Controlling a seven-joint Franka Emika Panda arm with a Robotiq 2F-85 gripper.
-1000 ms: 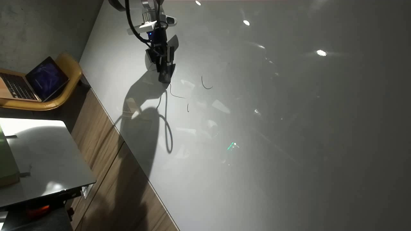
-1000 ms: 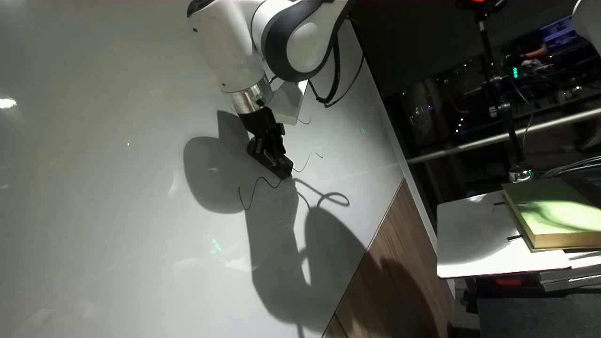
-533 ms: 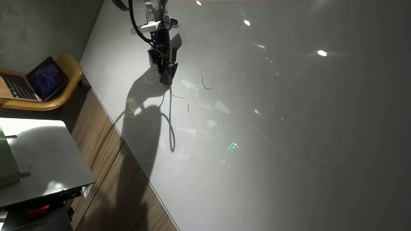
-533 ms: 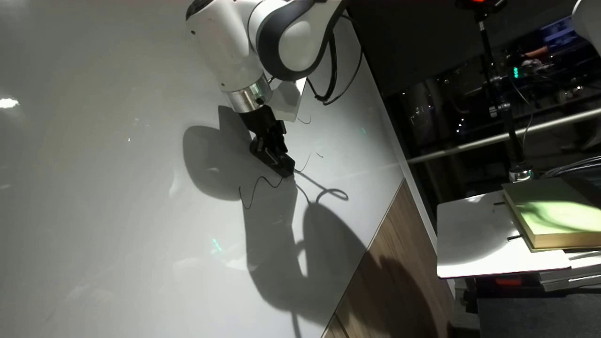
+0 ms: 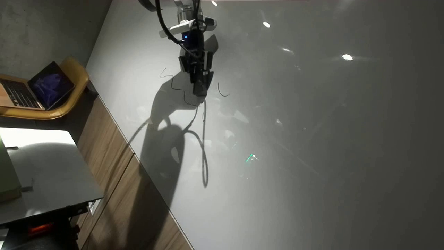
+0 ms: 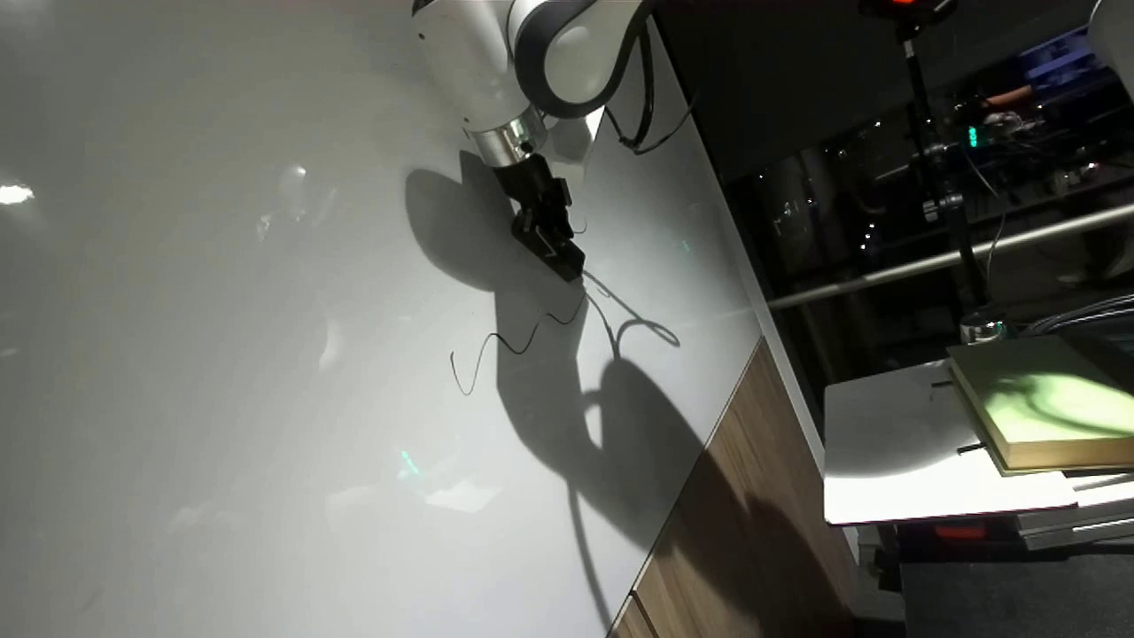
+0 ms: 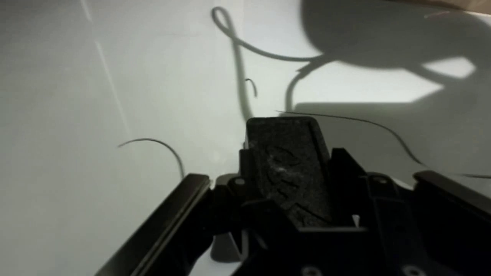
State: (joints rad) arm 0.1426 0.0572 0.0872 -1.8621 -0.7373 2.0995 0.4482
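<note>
In the wrist view my gripper is shut on a dark, block-shaped piece like an eraser, its worn face marked with dark lines. The block points down at the glossy white surface; whether it touches cannot be told. Close by its tip runs a thin wavy black line, seen also as a wavy line from the other side. A curved black line lies beside the gripper, and a short hooked mark sits ahead of the block.
The surface ends at an edge with wood panels beyond. A laptop rests on a yellow chair. A side table carries a green book. The arm's cable hangs by the wrist, and shadows cover part of the surface.
Holding the block, my gripper has shifted right and slightly down in an exterior view, up and right in another. More of the wavy line is uncovered.
</note>
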